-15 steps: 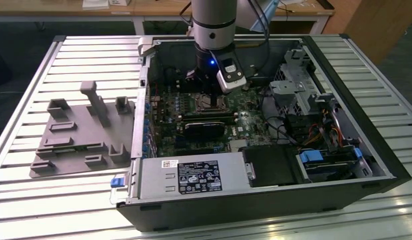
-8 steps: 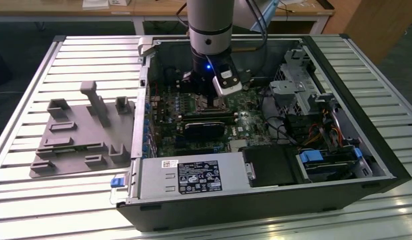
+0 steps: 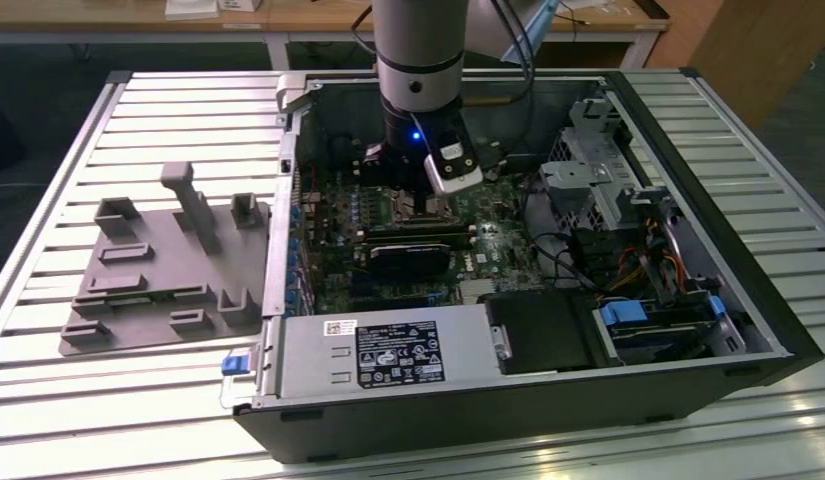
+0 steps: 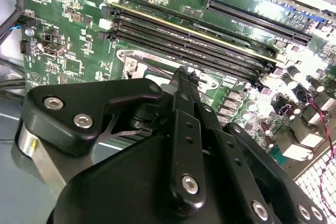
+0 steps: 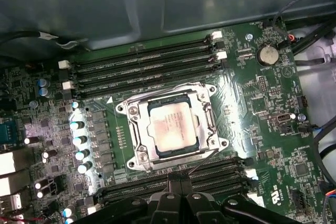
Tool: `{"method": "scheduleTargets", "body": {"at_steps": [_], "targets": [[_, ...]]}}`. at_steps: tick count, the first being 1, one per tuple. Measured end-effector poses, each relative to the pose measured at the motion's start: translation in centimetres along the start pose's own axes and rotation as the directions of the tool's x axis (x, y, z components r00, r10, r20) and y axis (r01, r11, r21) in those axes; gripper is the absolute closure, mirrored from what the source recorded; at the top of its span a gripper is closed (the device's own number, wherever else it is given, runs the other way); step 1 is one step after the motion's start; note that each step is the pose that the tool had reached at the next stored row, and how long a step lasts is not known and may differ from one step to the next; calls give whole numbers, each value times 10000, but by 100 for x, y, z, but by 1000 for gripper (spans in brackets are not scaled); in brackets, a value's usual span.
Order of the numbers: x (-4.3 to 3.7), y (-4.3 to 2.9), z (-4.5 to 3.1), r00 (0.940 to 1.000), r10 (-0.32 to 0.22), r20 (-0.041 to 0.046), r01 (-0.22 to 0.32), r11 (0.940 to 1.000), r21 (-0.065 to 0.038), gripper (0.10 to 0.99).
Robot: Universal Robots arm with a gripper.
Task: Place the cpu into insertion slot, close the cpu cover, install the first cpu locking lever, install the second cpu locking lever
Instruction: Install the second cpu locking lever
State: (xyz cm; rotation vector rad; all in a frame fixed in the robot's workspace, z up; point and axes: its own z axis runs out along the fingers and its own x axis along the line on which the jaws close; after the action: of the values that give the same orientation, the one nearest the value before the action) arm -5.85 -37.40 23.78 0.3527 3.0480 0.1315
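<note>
No print can be made out. The black label [image 3: 400,360] and the small white sticker [image 3: 339,326] on the grey power supply box [image 3: 385,350] in the exterior view carry marks too small to tell. Markings on the green circuit board [image 5: 262,114] in the first wrist view are likewise unreadable.

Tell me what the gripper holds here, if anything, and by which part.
Cannot be told. The black gripper hangs beside the silver metal cpu cover, which lies closed over the square silver-grey cpu; its fingertips are not clear enough to judge a hold.

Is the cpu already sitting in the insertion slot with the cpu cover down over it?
Yes, in the first wrist view the cpu lies in the insertion slot, framed by the lowered cpu cover.
</note>
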Motion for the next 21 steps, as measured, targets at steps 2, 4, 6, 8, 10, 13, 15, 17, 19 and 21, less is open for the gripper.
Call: {"method": "scheduleTargets", "body": {"at_steps": [2,4,6,8,10,13,15,17,19,21], "targets": [[3,-1,1,10000,0,1,0,10000,-3,984],[7,-4,7,10000,0,0,0,10000,-1,984],[18,-9,18,10000,1,-4,-1,10000,-14,984],[26,-18,29,10000,3,-13,-3,10000,-54,984],[37,-33,35,10000,8,-25,-8,9999,-111,984],[41,-73,37,10000,22,-67,-24,9996,-288,984],[42,-100,40,9999,31,-96,-35,9991,-416,984],[42,-127,43,9999,41,-128,-48,9985,-549,984],[42,-146,49,9999,45,-142,-54,9981,-606,984],[42,-167,56,9999,50,-157,-61,9977,-670,984]]}}
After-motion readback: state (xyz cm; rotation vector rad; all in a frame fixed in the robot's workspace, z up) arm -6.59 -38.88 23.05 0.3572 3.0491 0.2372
